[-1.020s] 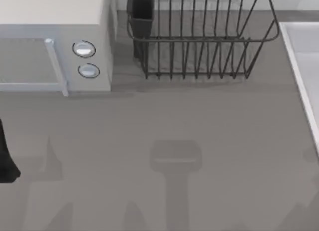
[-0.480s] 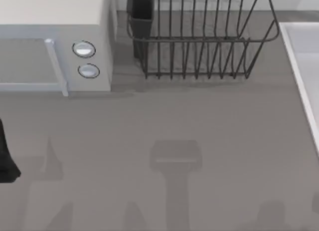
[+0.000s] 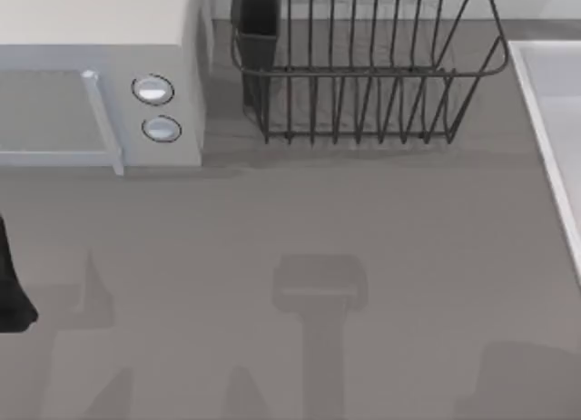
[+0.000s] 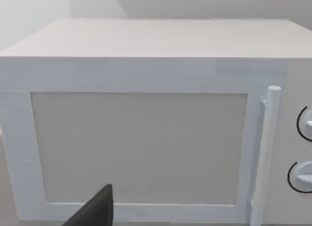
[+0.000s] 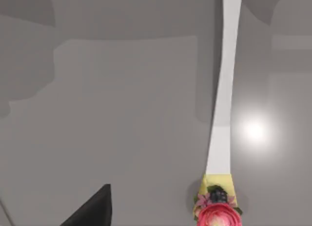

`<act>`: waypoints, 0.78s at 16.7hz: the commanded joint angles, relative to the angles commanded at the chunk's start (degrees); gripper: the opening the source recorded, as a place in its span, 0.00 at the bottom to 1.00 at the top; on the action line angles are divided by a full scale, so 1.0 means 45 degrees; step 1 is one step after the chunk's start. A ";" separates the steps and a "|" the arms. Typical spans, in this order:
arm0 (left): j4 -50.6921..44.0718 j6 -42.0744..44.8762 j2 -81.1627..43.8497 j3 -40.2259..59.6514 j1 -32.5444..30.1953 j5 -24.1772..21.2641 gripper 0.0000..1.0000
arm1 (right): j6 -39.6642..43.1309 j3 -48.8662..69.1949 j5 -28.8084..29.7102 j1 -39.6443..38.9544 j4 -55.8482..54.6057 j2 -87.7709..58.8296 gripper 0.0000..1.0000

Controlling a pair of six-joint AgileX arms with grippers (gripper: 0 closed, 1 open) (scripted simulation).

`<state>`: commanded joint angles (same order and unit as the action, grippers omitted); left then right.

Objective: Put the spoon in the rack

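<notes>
The rack [image 3: 363, 84] is a dark wire dish rack at the back of the table, right of centre, with a dark utensil cup [image 3: 258, 25] at its left corner. The spoon [image 5: 222, 113] has a long white handle and a yellow end with a pink flower [image 5: 216, 214]. It casts a shadow on the grey table beside its handle. A dark part of my right gripper [image 5: 92, 209] sits apart from the spoon's flower end. My left gripper [image 4: 95, 211] faces the microwave door, and that arm [image 3: 11, 288] is parked at the table's left edge.
A white microwave [image 3: 100, 75] with two round knobs [image 3: 152, 90] stands at the back left, next to the rack. A pale raised tray or basin [image 3: 554, 121] runs along the right side. Bare grey table spreads across the middle and front, with arm shadows on it.
In the top view a soft shadow has come into the front right corner of the table and grown larger. The rack, the microwave and the left arm have not moved.
</notes>
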<state>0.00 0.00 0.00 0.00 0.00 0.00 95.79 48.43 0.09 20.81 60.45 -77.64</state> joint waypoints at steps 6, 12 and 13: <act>0.0000 0.0000 0.0000 0.0000 0.0000 0.0000 1.00 | 0.0217 0.0157 0.0040 -0.0047 0.0087 -0.0099 1.00; 0.0000 0.0000 0.0000 0.0000 0.0000 0.0000 1.00 | 0.0179 -0.0994 0.0048 -0.0032 -0.2036 -0.1113 1.00; 0.0000 0.0000 0.0000 0.0000 0.0000 0.0000 1.00 | 0.0175 -0.1357 0.0047 -0.0030 -0.2772 -0.1439 1.00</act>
<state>0.00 0.00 0.00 0.00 0.00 0.00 96.58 42.32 0.30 20.68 47.98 -84.11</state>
